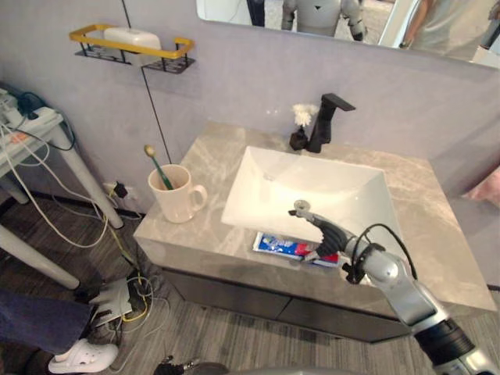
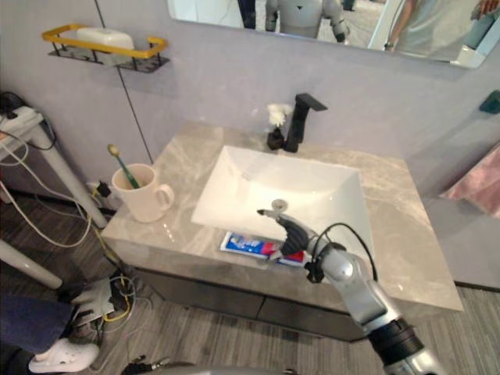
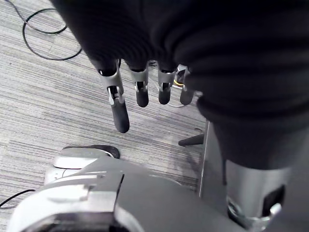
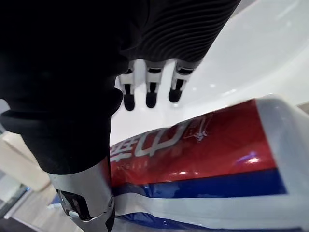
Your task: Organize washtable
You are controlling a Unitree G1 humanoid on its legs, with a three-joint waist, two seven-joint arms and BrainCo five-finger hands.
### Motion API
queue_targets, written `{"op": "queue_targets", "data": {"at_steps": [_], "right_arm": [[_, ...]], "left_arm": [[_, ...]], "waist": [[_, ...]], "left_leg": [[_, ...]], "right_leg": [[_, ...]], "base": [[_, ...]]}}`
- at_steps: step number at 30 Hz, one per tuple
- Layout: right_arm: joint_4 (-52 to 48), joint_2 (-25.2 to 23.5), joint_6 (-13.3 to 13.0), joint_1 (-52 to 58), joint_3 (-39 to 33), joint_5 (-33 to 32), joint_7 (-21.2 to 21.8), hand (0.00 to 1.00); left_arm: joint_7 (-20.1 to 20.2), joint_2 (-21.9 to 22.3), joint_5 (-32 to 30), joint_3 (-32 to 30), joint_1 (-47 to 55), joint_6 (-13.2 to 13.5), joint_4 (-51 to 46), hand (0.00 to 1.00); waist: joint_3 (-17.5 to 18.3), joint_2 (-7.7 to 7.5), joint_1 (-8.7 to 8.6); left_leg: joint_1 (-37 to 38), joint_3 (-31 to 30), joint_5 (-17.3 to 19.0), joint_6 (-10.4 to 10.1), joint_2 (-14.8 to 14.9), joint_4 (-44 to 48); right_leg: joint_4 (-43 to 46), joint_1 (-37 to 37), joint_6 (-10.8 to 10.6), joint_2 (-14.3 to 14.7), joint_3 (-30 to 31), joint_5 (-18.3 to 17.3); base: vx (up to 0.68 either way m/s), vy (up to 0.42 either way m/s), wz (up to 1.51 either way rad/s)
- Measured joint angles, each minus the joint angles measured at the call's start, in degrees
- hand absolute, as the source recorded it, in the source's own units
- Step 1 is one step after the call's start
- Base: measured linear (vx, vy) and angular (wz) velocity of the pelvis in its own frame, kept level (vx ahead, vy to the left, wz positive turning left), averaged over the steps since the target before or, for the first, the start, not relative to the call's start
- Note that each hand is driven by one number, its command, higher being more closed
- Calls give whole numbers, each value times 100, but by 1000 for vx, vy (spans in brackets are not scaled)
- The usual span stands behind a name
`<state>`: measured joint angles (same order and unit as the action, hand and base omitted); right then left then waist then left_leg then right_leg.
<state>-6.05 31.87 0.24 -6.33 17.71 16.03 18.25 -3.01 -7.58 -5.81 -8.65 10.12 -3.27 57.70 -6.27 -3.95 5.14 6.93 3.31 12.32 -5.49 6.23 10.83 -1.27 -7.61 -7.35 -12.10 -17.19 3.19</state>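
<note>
**Right hand** (image 1: 331,237): fingers (image 4: 151,94) nearly straight, thumb set apart, closed on nothing. They hang just over the tube, tips toward the basin. Whether they touch it cannot be told. Judged ready for a grasp from above, with the thumb on one side and the fingers on the other.

**Tube** (image 1: 286,247): toothpaste, in red, blue and white. Lies flat on the worktop (image 1: 437,234), on the front strip between the basin lip and the worktop edge. Judged to be the thing to tidy, since it lies loose near the edge.

**Basin** (image 1: 266,183): white, with a drain plug (image 1: 301,207) at its middle.

**Mug** (image 1: 176,197): cream, at the left of the worktop, well apart from the tube.

**Toothbrush** (image 1: 159,170): green handle, leaning in the mug. Because the mug holds the brush, it is judged the likely home for the tube.

**Tap** (image 1: 325,121): black, behind the basin. A small dark bottle (image 1: 300,134) with a white tuft stands just beside it.

**Shelf** (image 1: 172,51): yellow-railed, on the wall above the mug, carrying a white box (image 1: 131,37).

**Left hand** (image 3: 141,89): fingers relaxed and holding nothing, hanging over the floor, idle.
</note>
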Motion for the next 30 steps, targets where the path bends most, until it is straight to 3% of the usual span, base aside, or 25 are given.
{"op": "queue_targets", "data": {"at_steps": [11,12,30], "right_arm": [[2,-3,28,214,6,490,458,0],[2,-3,28,232,8,501,474,100],[-96,-63,22,227,-229,686,546,100]], "left_arm": [[121,7,-109,-54,6,-46,-96,0],[148,7,-110,-60,6,-53,-103,0],[197,16,-152,-89,10,-78,-154,0]], "waist": [[0,0,12],[0,0,12],[24,-25,30]], "left_leg": [[-1,5,0,0,0,1],[-1,4,0,0,0,1],[47,3,0,0,0,-2]], "right_leg": [[-1,6,0,0,11,3],[-2,6,0,0,11,3],[-22,-2,1,1,13,8]], "base": [[0,0,0],[0,0,0],[0,0,0]]}}
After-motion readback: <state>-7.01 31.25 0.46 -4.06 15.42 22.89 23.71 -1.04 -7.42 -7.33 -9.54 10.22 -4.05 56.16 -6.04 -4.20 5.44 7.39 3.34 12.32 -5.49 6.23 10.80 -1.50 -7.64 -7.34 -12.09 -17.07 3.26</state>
